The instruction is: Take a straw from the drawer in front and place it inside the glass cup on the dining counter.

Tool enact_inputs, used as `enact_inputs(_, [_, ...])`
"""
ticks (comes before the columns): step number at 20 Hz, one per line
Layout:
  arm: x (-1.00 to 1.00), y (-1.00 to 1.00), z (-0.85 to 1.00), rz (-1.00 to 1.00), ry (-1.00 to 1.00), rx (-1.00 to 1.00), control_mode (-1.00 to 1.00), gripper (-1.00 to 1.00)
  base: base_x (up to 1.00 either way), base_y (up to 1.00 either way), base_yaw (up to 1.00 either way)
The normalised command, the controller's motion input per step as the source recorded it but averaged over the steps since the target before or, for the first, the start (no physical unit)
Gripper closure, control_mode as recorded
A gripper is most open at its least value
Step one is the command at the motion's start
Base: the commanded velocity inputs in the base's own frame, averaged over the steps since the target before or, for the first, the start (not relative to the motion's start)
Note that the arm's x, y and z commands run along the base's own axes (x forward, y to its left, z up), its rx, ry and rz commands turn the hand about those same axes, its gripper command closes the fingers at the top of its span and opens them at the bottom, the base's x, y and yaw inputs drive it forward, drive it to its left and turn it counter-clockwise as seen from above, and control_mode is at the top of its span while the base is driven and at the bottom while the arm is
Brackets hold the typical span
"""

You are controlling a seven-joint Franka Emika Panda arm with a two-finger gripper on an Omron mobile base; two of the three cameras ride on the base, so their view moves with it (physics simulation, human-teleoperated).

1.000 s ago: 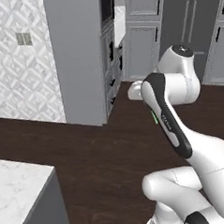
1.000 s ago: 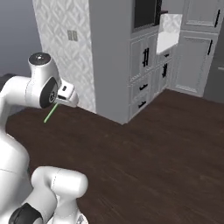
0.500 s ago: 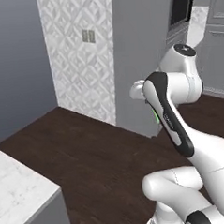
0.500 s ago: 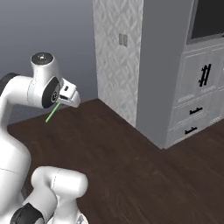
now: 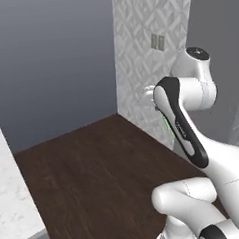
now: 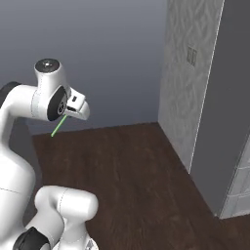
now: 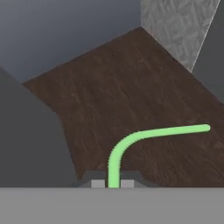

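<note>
Arm folded upright over base, elbow raised high, forearm angled down and forward. Wrist bent, hand held at about shoulder height, well above floor. Claw (image 6: 73, 113) points down and away from body in right base view. In hand view claw (image 7: 113, 183) has 2 fingertips (image 7: 98, 183) drawn close together, clamped on straw (image 7: 144, 138), which rises between them and bends off to one side.

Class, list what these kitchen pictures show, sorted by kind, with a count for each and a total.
Straw, green, held in the gripper: 1
Gripper: 1
Dining counter, marble top corner: 1
Wall switch plate: 1
Total: 4
</note>
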Motion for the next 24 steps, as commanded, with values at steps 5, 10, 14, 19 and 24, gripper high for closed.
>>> enact_inputs(5, [0.00,0.00,0.00,0.00,0.00,0.00,1.00,1.00,1.00,-0.47,0.60])
enact_inputs(10, [0.00,0.00,0.00,0.00,0.00,0.00,1.00,1.00,1.00,-0.51,0.58])
enact_inputs(14, [0.00,0.00,0.00,0.00,0.00,0.00,1.00,1.00,1.00,-0.53,0.55])
enact_inputs(19, [0.00,0.00,0.00,0.00,0.00,0.00,1.00,1.00,1.00,-0.49,0.54])
enact_inputs(24, [0.00,0.00,0.00,0.00,0.00,0.00,1.00,1.00,0.99,-0.60,0.49])
